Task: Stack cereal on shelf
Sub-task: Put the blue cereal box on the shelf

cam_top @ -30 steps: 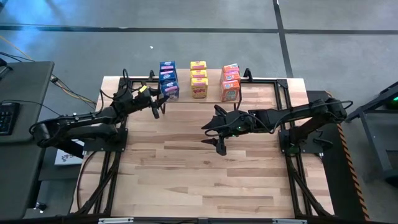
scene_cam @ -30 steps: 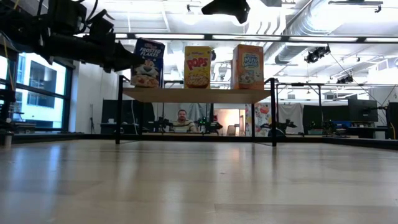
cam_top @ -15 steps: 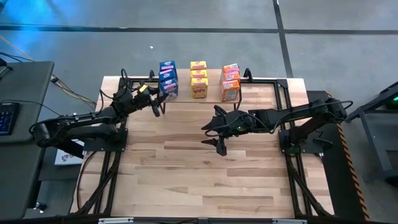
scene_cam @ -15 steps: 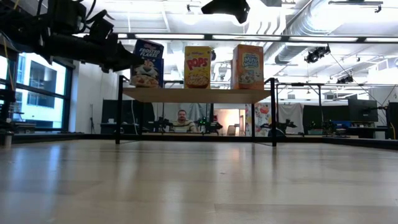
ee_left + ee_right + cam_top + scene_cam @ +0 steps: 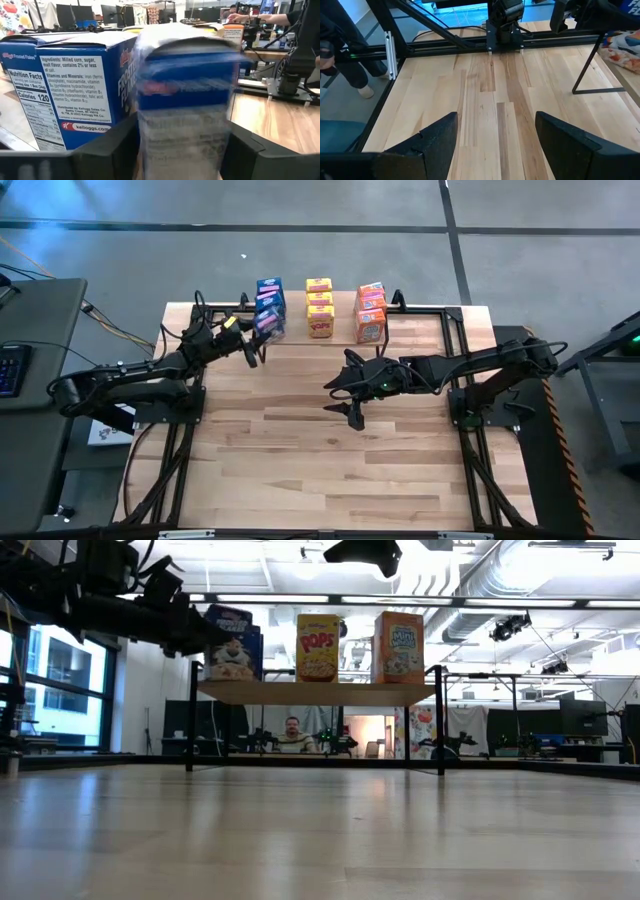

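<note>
The shelf (image 5: 320, 692) stands at the table's far edge and carries three rows of cereal boxes: blue (image 5: 270, 292), yellow (image 5: 320, 308) (image 5: 319, 647) and orange (image 5: 371, 313) (image 5: 398, 647). My left gripper (image 5: 255, 336) (image 5: 182, 150) is at the near end of the blue row, opening around the nearest blue box (image 5: 185, 100) (image 5: 228, 645). That box shows blurred, and the other blue boxes (image 5: 65, 90) stand beside it. My right gripper (image 5: 345, 398) (image 5: 495, 145) hangs open over the middle of the table, holding nothing. My left gripper has the nearest blue box between its two fingers (image 5: 107, 150), one on each opposite side of its lower part (image 5: 150, 145). The fingers come about level from the table's left. The box stands slightly askew, with its bottom at the shelf top (image 5: 225, 680).
Bare wood tabletop (image 5: 300, 460) lies near and between the arms, with black frame rails (image 5: 470, 460) along its sides. The shelf's thin black legs (image 5: 190, 725) (image 5: 440, 720) stand at the far edge. A person (image 5: 292, 730) sits beyond the table.
The nearest blue box has shifted toward the table's left between my left gripper's fingers and now sits askew. The blue box behind it now shows past it in the low view. The yellow and orange boxes have stayed put.
</note>
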You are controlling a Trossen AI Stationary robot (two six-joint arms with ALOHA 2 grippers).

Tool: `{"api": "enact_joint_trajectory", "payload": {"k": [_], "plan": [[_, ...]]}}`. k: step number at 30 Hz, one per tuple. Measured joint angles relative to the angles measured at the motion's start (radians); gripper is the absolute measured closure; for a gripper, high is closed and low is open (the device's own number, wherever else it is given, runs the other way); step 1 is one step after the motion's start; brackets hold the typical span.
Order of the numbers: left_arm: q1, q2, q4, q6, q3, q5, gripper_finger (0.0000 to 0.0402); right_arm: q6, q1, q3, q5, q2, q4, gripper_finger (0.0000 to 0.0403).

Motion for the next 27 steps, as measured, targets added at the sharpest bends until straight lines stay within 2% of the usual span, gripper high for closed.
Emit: {"api": "enact_joint_trajectory", "payload": {"k": [9,21,27], "plan": [[0.0,0.0,-0.009,-0.017,0.0,-0.024,0.0162,0.001,0.0,0.0,0.0,0.0,0.0,0.0143],[0.0,0.0,-0.009,-0.043,0.0,-0.026,0.016,0.001,0.0,0.0,-0.004,0.0,0.0,0.0143],[0.0,0.0,-0.048,-0.043,0.039,-0.026,0.016,0.001,0.0,0.0,-0.005,0.0,0.001,0.0143]]}}
